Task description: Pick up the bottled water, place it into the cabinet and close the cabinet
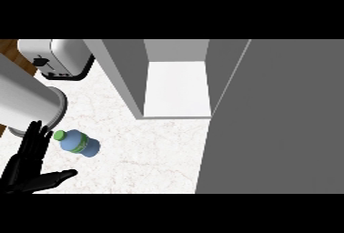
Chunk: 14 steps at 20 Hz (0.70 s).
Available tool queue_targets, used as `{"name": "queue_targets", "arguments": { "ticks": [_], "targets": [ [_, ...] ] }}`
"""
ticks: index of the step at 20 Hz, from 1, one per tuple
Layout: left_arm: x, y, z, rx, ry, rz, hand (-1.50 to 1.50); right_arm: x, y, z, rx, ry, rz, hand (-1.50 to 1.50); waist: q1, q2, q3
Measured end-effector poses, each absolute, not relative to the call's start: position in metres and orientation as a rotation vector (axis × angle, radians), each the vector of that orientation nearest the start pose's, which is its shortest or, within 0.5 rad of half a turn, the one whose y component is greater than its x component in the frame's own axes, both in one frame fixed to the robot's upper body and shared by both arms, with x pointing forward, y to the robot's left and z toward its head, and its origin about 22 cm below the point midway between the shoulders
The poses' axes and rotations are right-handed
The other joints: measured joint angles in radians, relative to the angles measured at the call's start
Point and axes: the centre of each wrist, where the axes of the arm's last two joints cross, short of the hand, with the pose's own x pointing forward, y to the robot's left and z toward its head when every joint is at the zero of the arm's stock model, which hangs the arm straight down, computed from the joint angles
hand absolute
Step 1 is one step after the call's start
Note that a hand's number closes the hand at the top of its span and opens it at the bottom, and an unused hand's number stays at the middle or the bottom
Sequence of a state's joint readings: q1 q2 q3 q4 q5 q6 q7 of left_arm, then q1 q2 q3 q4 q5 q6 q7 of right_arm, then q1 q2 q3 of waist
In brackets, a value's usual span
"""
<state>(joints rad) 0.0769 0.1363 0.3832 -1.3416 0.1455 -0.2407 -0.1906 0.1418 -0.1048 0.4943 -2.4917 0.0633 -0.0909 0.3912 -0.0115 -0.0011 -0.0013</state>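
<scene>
The left hand (27,175) is black all over, with slim, seemingly segmented fingers (33,139) and a shorter thumb (59,175).

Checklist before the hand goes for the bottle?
1. Bottled water on the counter, unheld: ok.
2. Left hand open, fingers straight, just left of the bottle: ok.
3. Bottle upright or tilted: cannot tell from this steep view.
4. Cabinet open, shelf showing: ok.
5. Cabinet door swung away from the opening: ok.
6. Right hand ready: cannot tell, out of view.
</scene>
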Motion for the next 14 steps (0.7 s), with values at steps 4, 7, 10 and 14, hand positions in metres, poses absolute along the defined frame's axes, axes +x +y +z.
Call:
{"name": "queue_targets", "arguments": {
  "ticks": [4,7,10,14],
  "targets": [
    [0.198,0.361,-0.077,0.113,-1.524,0.203,-1.50,0.119,-0.171,0.171,0.313,-1.923,0.240,-1.50,-0.001,0.000,0.000],
    [0.204,0.360,-0.091,0.105,-1.527,0.217,-1.50,0.119,-0.170,0.171,0.319,-1.924,0.228,-1.50,-0.001,0.000,0.000],
    [0.202,0.365,-0.107,0.104,-1.531,0.227,-1.50,0.118,-0.170,0.170,0.315,-1.927,0.235,-1.50,-0.003,0.000,0.000],
    [0.208,0.363,-0.120,0.104,-1.551,0.242,-1.50,0.119,-0.171,0.169,0.299,-1.934,0.235,-1.50,-0.001,0.001,0.000]
  ]
}}
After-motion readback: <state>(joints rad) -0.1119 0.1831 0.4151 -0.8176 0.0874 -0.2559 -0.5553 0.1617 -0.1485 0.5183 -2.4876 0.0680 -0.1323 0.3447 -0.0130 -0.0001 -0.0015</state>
